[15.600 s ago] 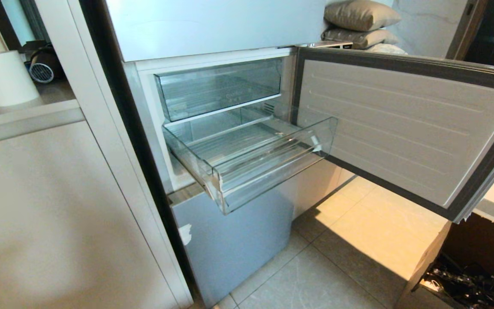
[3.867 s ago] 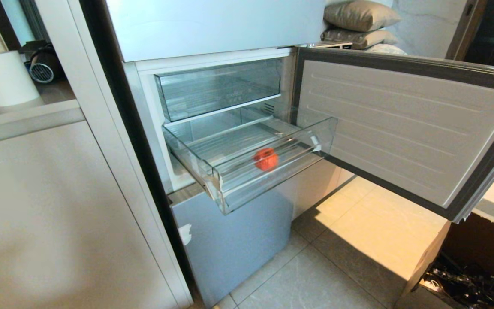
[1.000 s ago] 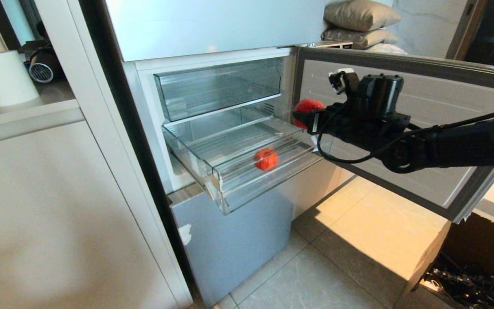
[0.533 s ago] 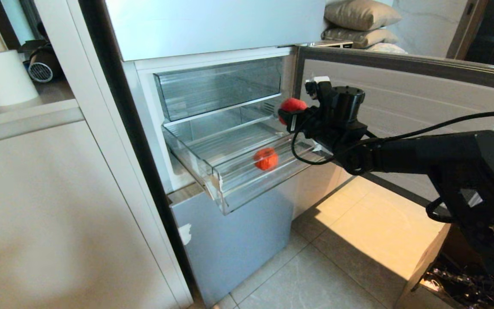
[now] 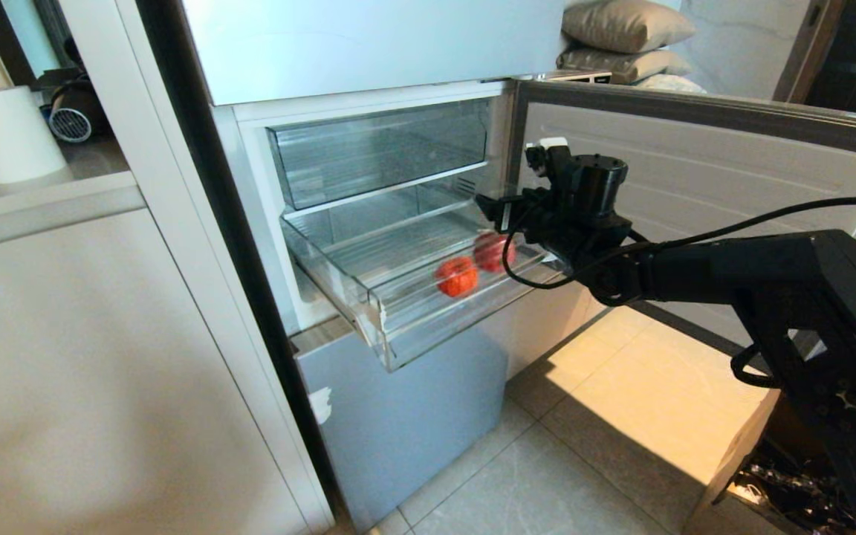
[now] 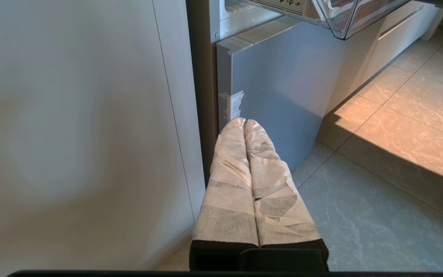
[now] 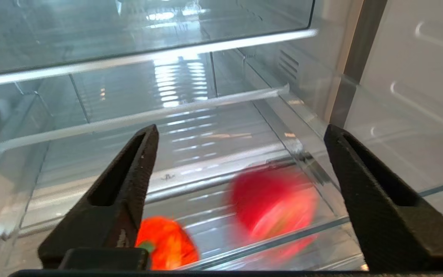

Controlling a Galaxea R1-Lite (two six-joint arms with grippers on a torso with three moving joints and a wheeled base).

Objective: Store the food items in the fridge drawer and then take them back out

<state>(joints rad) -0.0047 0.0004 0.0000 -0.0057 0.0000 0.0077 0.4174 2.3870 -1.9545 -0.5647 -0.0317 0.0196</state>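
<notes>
1. The right gripper [image 7: 240,161], black with ridged fingers [image 7: 129,181], is spread wide and grips nothing; it hangs over the right end of the pulled-out clear plastic fridge drawer [image 5: 398,327].
2. A blurred, round red apple [image 7: 273,207] lies just below it, apart from both fingers, in the drawer.
3. An orange-red round fruit [image 5: 457,276] sits just left of the apple.
4. The left gripper [image 6: 244,127], its paper-wrapped fingers pressed together, is low before the pale silver-blue fridge [image 6: 283,84].

The red apple [image 7: 273,209] in the drawer [image 5: 398,327] is smeared by blur in the right wrist view, so its outline cannot be read. Beside it, an orange-red item [image 7: 167,248] is cut by the picture's lower edge and partly hidden behind a right gripper [image 7: 240,142] finger [image 7: 117,200]. In the left wrist view only the drawer's front corner shows.
</notes>
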